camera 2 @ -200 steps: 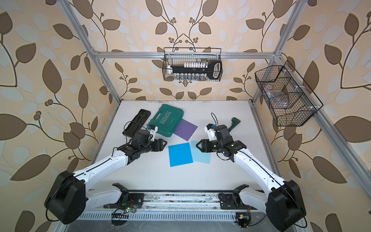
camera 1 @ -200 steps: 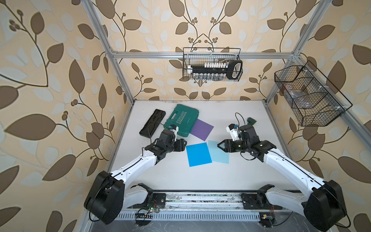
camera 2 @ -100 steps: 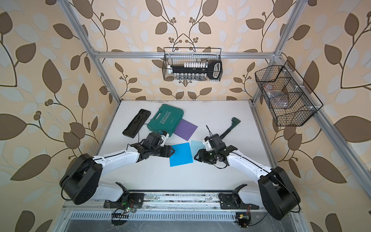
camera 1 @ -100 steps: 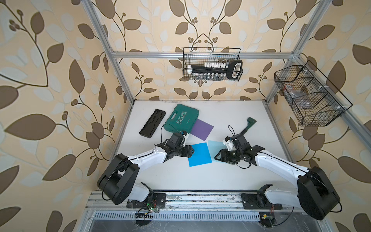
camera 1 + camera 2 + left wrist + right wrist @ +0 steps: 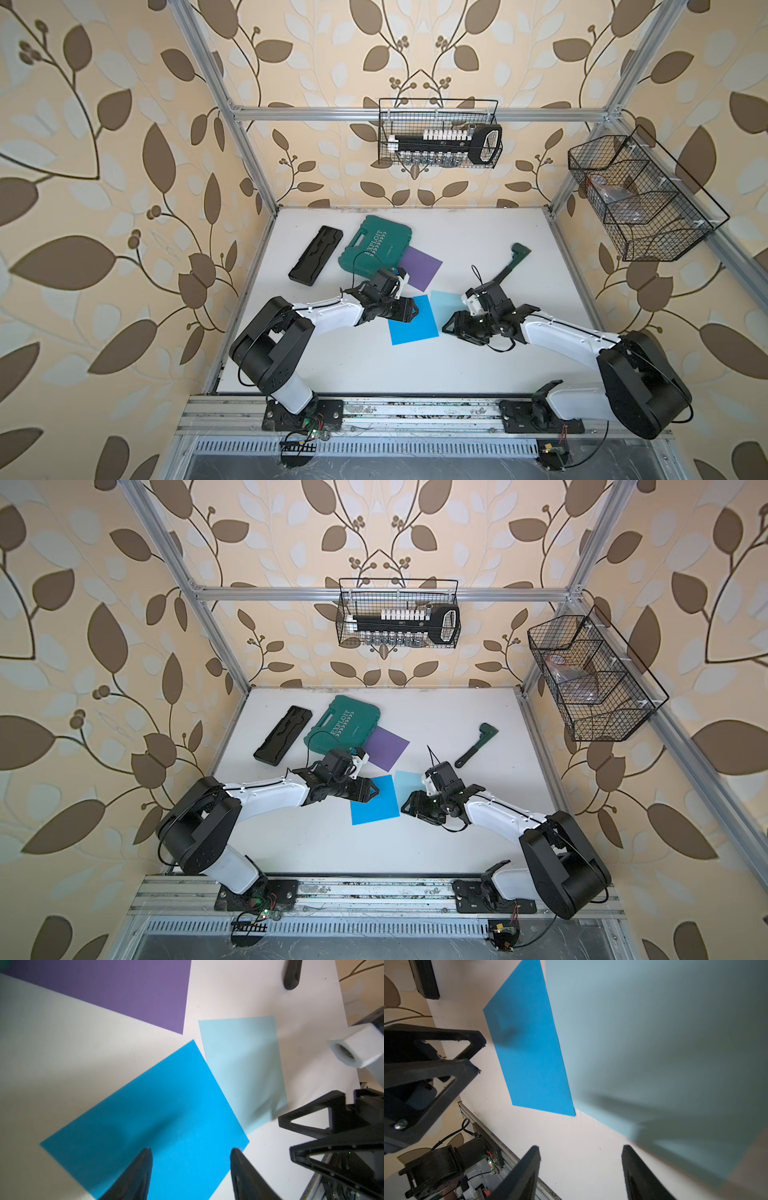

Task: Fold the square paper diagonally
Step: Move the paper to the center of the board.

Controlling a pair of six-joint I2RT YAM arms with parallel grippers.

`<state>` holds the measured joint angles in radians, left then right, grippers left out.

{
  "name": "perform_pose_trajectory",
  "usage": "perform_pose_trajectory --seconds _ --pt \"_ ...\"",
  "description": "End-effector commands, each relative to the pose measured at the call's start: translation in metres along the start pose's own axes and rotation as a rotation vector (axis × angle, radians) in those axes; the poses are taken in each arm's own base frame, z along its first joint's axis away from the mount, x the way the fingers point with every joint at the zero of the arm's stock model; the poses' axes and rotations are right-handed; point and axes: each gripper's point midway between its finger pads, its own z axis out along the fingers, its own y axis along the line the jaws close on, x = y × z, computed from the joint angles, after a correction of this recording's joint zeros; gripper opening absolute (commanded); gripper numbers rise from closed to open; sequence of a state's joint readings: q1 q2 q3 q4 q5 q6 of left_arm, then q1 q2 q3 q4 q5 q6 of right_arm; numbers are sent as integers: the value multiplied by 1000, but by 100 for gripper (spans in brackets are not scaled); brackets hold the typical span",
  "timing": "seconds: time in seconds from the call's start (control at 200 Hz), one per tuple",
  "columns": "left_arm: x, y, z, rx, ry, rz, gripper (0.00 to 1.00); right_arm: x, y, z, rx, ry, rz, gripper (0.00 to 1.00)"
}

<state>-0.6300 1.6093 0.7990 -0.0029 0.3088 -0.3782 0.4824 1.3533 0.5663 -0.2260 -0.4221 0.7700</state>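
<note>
Three square papers lie flat mid-table. A bright blue paper [image 5: 413, 328] [image 5: 374, 810] [image 5: 155, 1115] [image 5: 529, 1053] overlaps the left edge of a light blue paper [image 5: 446, 300] [image 5: 409, 782] [image 5: 243, 1068] [image 5: 654, 1043]. A purple paper [image 5: 422, 266] [image 5: 386, 746] [image 5: 124, 987] lies behind them. My left gripper [image 5: 414, 309] [image 5: 372, 789] [image 5: 191, 1150] is open, low over the bright blue paper's left part, nothing between its fingers. My right gripper [image 5: 446, 328] [image 5: 405, 806] [image 5: 581, 1148] is open over bare table at the light blue paper's near corner.
A green tool case [image 5: 374, 245] partly covers the purple paper's left corner. A black case [image 5: 316, 261] lies further left, and a green-headed tool [image 5: 513, 262] at the back right. Wire baskets [image 5: 440, 141] [image 5: 636, 199] hang on the walls.
Both arms came down and inward. The left gripper moved right onto the bright blue paper. The right gripper moved backward to the light blue paper's near corner. The papers have not shifted.
</note>
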Motion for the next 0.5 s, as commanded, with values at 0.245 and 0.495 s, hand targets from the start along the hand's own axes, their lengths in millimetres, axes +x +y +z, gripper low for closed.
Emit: perform_pose_trajectory --seconds 0.245,0.495 --pt "14 -2 11 24 45 -29 62 -9 -33 1 50 21 44 66" --pt "26 5 16 2 86 -39 62 -43 -45 8 57 19 68 66"
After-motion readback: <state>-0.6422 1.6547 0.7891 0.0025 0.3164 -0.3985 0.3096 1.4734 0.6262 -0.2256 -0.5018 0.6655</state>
